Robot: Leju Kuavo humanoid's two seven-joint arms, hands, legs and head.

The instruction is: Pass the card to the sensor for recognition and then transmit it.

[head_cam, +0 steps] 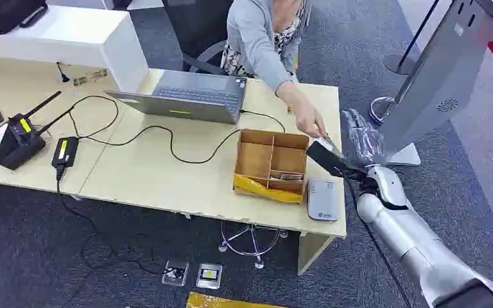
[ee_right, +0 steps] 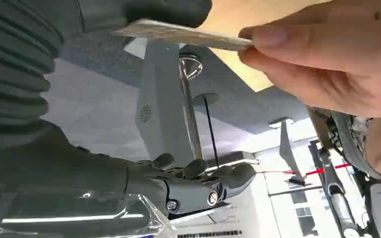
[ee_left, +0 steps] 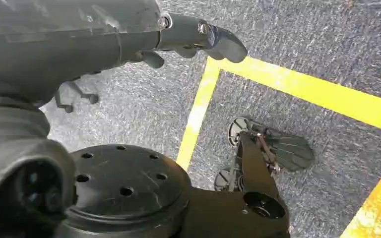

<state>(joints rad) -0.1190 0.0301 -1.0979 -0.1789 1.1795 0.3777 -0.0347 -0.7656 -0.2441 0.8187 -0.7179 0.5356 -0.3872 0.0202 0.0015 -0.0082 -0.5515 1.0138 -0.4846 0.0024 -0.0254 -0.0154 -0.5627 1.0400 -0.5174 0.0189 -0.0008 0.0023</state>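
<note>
Grey card (ee_right: 178, 33) between robot hand (ee_right: 144, 15) thumb and person's fingers (ee_right: 297, 47) (both pinching).

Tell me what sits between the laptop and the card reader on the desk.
In the head view, a divided cardboard box sits between the laptop and the white card reader, at the desk's near right corner.
</note>
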